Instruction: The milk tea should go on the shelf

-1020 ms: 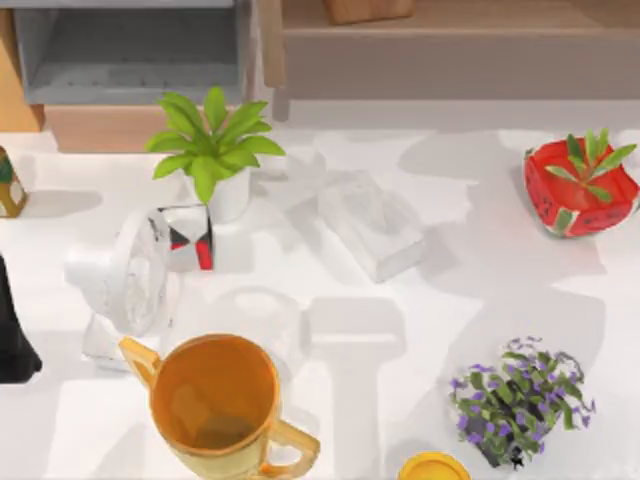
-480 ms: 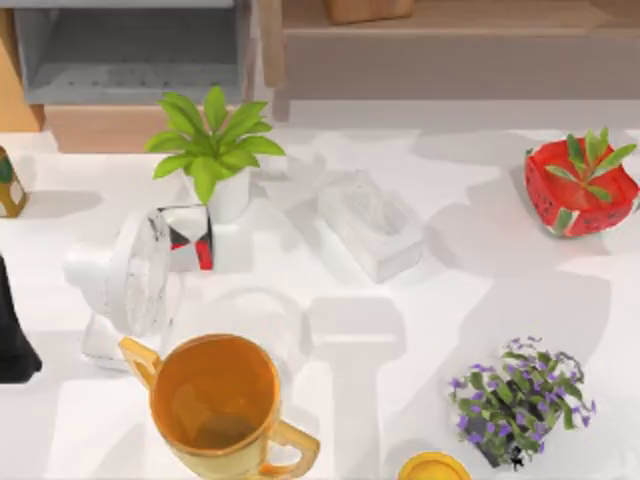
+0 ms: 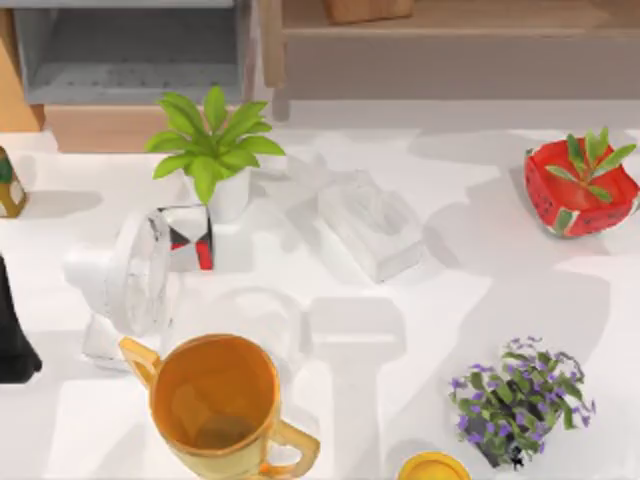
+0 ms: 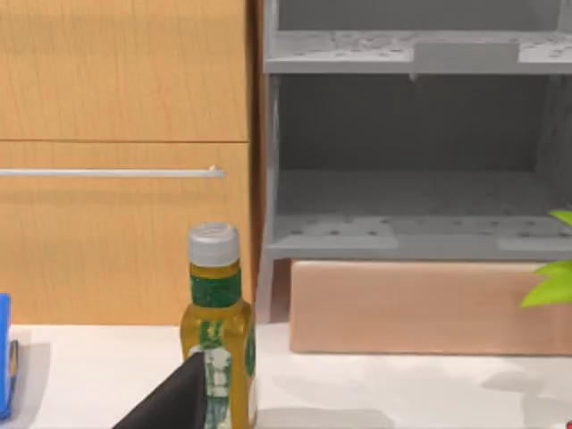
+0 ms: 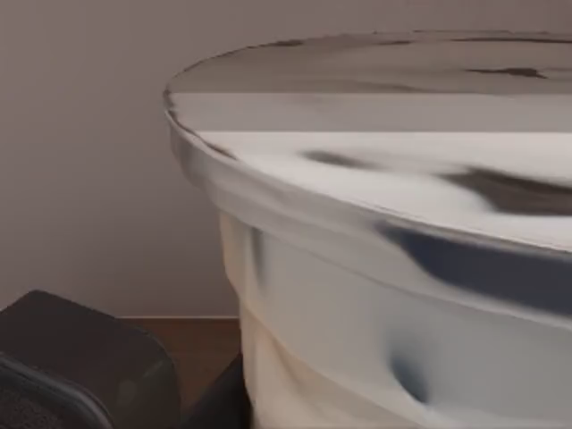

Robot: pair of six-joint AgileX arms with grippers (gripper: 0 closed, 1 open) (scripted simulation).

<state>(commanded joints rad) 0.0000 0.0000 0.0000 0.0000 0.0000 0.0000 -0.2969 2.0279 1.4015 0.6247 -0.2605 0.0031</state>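
From above, the table is sitting crowded: a leafy green plant just in front of the shelf, a small white fan beside a dark and red cube, a clear box near the middle, an orange mug at the near edge, a purple flower pot and a red watermelon pot over on the right. The left arm is idling at the left edge by a small bottle. Switching to the left wrist view, it is looking straight at the shelf's grey compartments, the green-labelled bottle standing close in front and a dark finger poking up; whether that gripper is wide or narrow, I cannot tell. Over to the right wrist view, a pale cup with a sealed lid, surely the milk tea, is looming right against the camera with a dark finger beside it, so I am judging the right gripper to be clamped around it, a wooden board showing beneath. The danger from here: letting go before the cup is sitting flat would tip it, squeezing hard could buckle the thin wall, and a low carry risks clipping the green plant or a shelf edge.
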